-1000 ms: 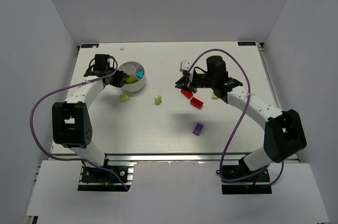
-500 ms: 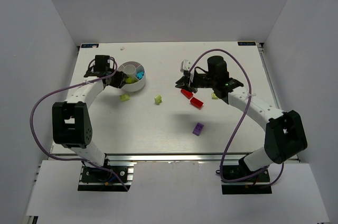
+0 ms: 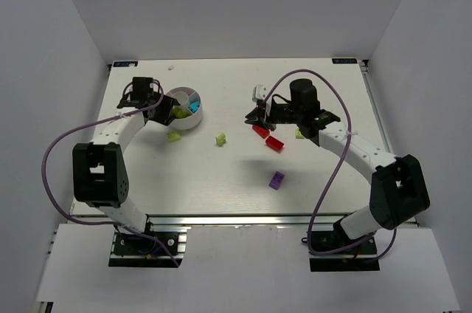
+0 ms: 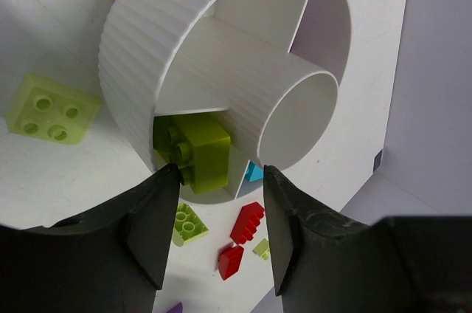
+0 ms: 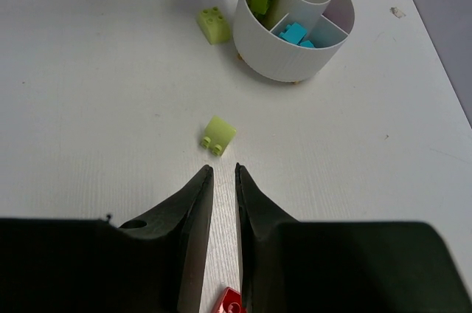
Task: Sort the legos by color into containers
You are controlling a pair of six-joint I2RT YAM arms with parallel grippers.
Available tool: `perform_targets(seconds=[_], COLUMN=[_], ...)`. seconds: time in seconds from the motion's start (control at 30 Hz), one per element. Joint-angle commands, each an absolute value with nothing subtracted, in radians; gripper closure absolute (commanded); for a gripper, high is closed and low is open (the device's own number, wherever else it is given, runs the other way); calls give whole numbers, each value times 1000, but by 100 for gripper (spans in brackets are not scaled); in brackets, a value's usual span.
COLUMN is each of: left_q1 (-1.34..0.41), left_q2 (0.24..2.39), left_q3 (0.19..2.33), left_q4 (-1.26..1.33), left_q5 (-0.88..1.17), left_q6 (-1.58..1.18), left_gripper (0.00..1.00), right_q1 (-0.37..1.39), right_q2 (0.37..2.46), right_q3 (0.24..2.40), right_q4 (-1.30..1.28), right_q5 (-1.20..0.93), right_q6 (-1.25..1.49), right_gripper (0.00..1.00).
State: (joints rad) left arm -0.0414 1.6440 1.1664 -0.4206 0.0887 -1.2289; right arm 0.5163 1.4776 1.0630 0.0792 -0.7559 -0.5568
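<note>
White tabletop (image 3: 184, 180) fills the top view, boxed in by grey walls on three sides. At its upper left sits the round divided dish (image 3: 189, 122). Lime bricks lie inside a wedge of it and cyan bricks (image 5: 293, 32) lie in the next wedge; what the far wedges hold I cannot tell. The left gripper (image 4: 220, 173) hangs over one of those lime bricks with its fingers parted around it, so the piece looks released. By my count six pieces are left on the table: a loose lime brick (image 3: 174, 136) just beside the dish, another lime one (image 3: 220, 139) toward the middle, two red bricks (image 3: 259, 130) right of centre, a small lime piece (image 3: 300, 133) by the right arm, and a purple brick (image 3: 276, 180) lower down. The right gripper (image 5: 222, 169) hovers near the upper red brick, its fingers almost together with a slim gap, grasping nothing. Sorting seems under halfway. The loose pieces lie well away from the table edges with open room around them, except the red pair, which sit close together.
</note>
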Motion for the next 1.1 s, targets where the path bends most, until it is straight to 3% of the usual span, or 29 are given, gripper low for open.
perform_targets(seconds=[0.0, 0.33, 0.4, 0.47, 0.57, 0.67, 0.8, 1.07], left_q1=[-43, -43, -43, -43, -43, -43, -41, -41], left_q2=[1579, 1493, 1471, 1430, 1353, 1278, 1203, 1137], left_q3=[1189, 1311, 1309, 1284, 1185, 1070, 939, 769], left_q4=[-440, -567, -589, -601, -618, -629, -629, -555], left_q5=[72, 15, 0, -49, -66, -67, -64, -71], left_q6=[-1227, -1114, -1059, -1004, -922, -864, -848, -1003], left_gripper=[41, 40, 39, 35, 23, 14, 13, 20], right_q1=[509, 509, 509, 509, 509, 506, 499, 486], right_q2=[1436, 1433, 1433, 1433, 1446, 1494, 1513, 1534], right_q3=[1052, 1060, 1063, 1074, 1075, 1147, 1174, 1178], right_q4=[110, 94, 68, 34, 23, -144, -244, -218], right_q5=[-775, -779, -781, -773, -730, -759, -825, -839], right_q6=[-560, -575, -603, -659, -667, -744, -804, -741], right_gripper=[76, 74, 64, 11, 11, 11, 11, 39])
